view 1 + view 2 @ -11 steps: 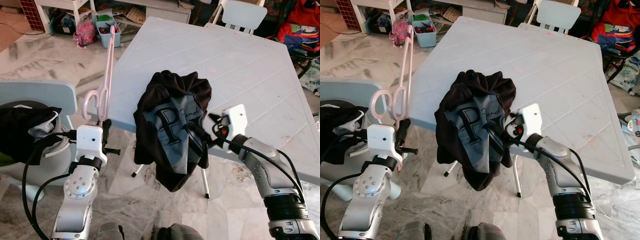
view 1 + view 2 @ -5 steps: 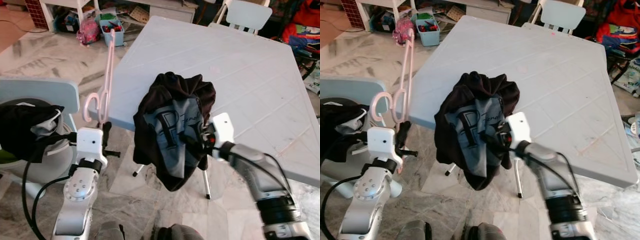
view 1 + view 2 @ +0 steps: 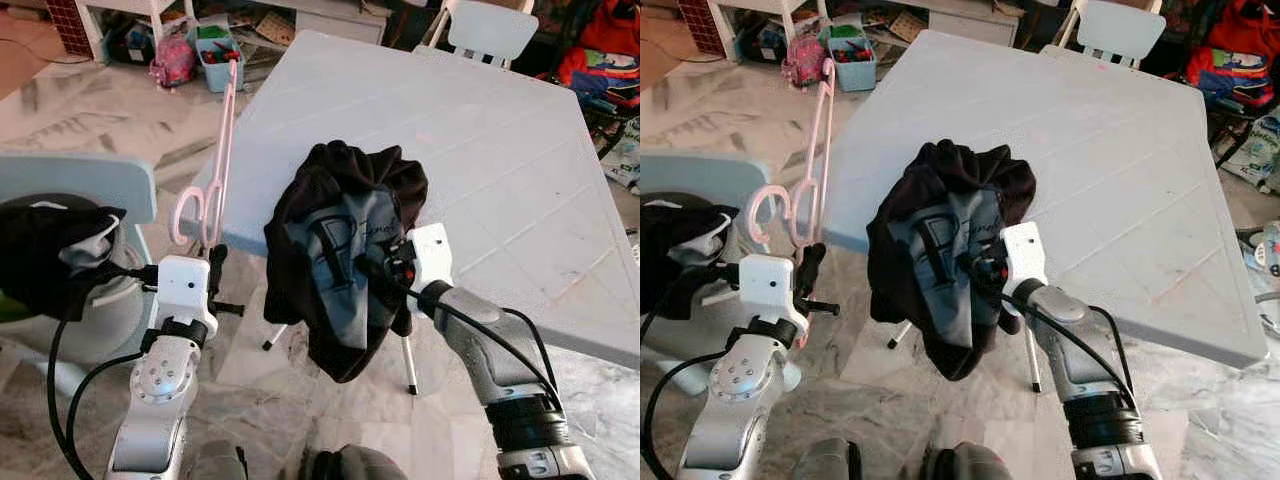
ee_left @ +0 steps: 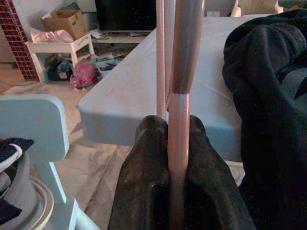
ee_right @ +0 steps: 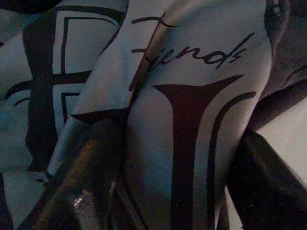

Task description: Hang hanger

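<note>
A pink plastic hanger (image 3: 215, 150) stands upright in my left gripper (image 3: 212, 262), whose black fingers (image 4: 144, 182) are shut on its bar; it rises beside the table's near corner. A black T-shirt with a grey printed panel (image 3: 340, 250) lies bunched on the table, draped over its near edge. My right gripper (image 3: 372, 268) is open at the shirt's cloth, and the print (image 5: 192, 96) lies between its fingers (image 5: 268, 187) in the right wrist view. The gripper's tips are apart at the folds.
A large pale blue table (image 3: 480, 130) stretches ahead and to the right. A pale blue chair with dark clothes piled on it (image 3: 50, 260) stands at my left. Another chair (image 3: 488, 30), toy bins (image 3: 215, 50) and shelves lie beyond. The floor is marble.
My right arm has drawn in to the left, closer to the shirt, and the shirt has stayed at about the same height. The hanger has tilted slightly; the camera has shifted a little.
</note>
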